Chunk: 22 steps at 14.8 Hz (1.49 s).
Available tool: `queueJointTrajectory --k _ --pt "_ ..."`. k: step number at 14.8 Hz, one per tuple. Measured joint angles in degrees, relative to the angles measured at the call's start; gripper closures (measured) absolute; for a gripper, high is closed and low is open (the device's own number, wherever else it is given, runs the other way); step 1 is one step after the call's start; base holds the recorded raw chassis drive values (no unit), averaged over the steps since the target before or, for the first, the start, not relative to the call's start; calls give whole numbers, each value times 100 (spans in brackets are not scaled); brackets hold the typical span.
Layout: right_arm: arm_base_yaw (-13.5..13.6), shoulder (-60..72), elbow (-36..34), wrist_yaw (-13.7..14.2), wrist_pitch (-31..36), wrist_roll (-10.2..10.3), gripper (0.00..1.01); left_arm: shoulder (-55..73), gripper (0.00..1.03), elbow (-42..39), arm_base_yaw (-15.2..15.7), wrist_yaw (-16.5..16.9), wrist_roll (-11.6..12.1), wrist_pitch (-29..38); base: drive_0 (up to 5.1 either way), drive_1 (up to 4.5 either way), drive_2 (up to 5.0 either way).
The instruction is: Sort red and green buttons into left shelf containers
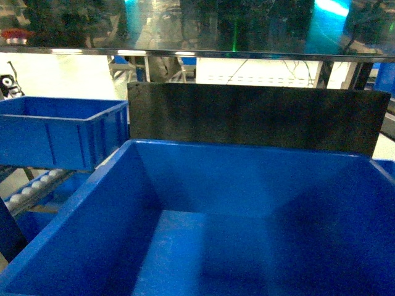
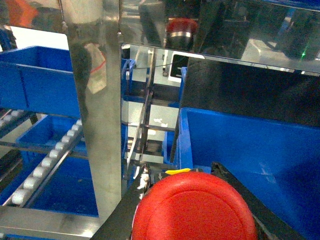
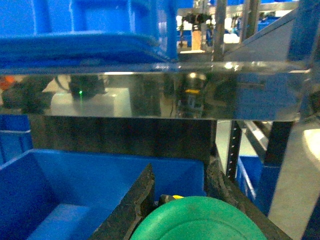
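Left fingers (image 2: 125,210) clamp the red button (image 2: 194,206); right fingers (image 3: 137,200) hold the green button (image 3: 200,220), both over the blue bin (image 1: 111,179). Rigid, light, slick domes: grip the bodies.

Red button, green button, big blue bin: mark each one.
Red button (image 2: 194,207), left wrist view, middle of its domed cap.
Green button (image 3: 199,218), right wrist view, top of its cap.
Big blue bin (image 1: 247,176), head view, inner face of its far wall.
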Motion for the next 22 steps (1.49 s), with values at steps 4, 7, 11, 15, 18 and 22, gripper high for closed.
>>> queueJointTrajectory --k 4,7,11,15,18,22 --pt "887 555 -249 229 509 -98 73 0 73 0 0 0 2 4 0 0 0" --pt "1403 1464 -431 481 1447 -118 73 0 73 0 0 2 2 4 0 0 0" --pt "2081 3530 -472 715 3399 -258 73 0 73 0 0 0 2 4 0 0 0" --pt "2494 5394 -485 863 4986 -455 73 0 73 0 0 2 0 4 0 0 0" --pt "2505 6610 -485 850 5722 -551 73 0 73 0 0 2 2 2 0 0 0" --pt "2597 7698 -459 828 5711 -588 73 0 73 0 0 2 2 7 0 0 0"
